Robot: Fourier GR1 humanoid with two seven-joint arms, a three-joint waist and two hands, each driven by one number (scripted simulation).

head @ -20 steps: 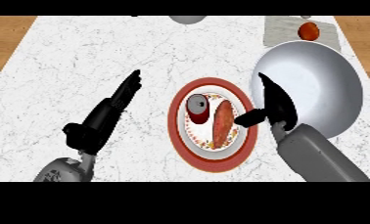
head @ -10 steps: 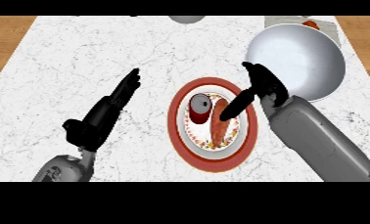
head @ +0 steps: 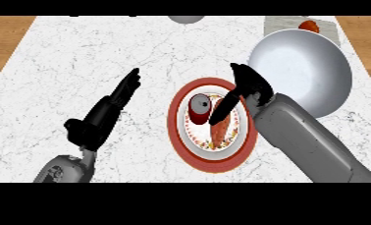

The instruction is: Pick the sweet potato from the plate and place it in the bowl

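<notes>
Head view: sweet potato [head: 220, 131] is lying on the red-rimmed plate [head: 176, 121], beside a small dark-red round item [head: 199, 104]. Right hand [head: 249, 82] is hovering over the plate's far-right edge, fingers straight and apart, thumb [head: 222, 107] pointing down toward the sweet potato without closing on it. Grey bowl [head: 304, 69] is sitting just right of the plate. Left hand [head: 109, 107] is resting left of the plate on the marble worktop [head: 87, 52], fingers straight.

White marble counter [head: 87, 62]; wooden floor [head: 14, 32] beyond both side edges.
</notes>
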